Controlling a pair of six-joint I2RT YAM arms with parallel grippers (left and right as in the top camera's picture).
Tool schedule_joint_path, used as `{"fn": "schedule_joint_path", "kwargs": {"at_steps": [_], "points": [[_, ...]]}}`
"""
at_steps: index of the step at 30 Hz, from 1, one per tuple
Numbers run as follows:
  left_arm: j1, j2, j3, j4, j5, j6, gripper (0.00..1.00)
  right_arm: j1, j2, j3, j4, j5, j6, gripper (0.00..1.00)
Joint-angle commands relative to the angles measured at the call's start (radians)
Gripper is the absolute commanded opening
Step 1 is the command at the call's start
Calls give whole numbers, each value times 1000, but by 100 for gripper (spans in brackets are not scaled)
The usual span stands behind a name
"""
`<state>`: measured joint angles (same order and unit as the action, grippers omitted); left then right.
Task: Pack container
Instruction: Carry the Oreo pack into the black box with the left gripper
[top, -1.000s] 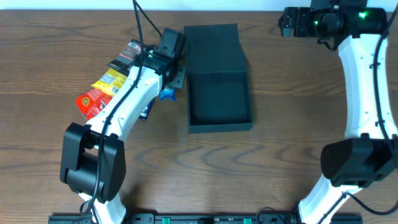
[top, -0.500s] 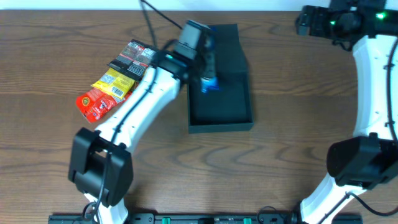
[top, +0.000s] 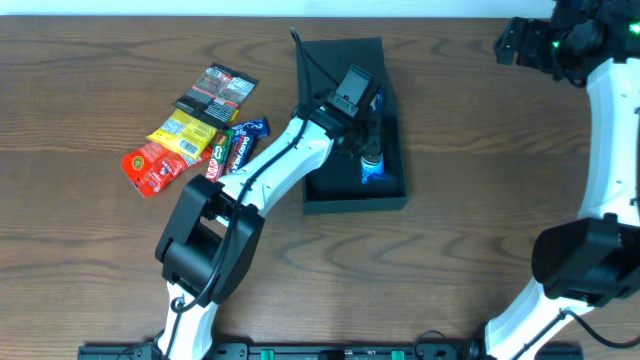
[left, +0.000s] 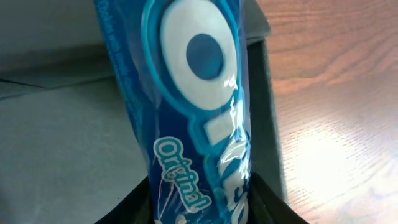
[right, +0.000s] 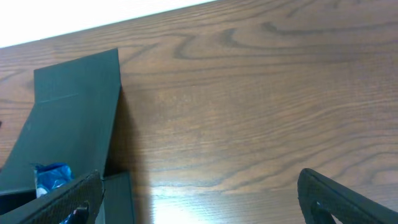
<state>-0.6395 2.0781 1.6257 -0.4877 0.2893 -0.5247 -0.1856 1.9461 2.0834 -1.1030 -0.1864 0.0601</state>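
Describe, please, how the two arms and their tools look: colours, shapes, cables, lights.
Both the left arm and the right arm have white rounded links and bulky black joints. A thin black cable runs along the left arm. A green light glows near the right wrist. The left tool and the right tool have plain black fingers.

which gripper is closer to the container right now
Left. The left gripper hangs over the container's open tray, shut on a blue Oreo pack. The right gripper is open, up by the table's far right corner, well clear of the container.
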Motion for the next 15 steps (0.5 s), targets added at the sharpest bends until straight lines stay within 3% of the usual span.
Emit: {"fn": "schedule_joint_path", "kwargs": {"at_steps": [1, 15], "points": [[-35, 17, 22, 7, 45, -24, 6, -11, -3, -2, -2, 3, -17, 99], [-58, 18, 22, -105, 96, -67, 8, -14, -3, -2, -8, 2, -16, 99]]}}
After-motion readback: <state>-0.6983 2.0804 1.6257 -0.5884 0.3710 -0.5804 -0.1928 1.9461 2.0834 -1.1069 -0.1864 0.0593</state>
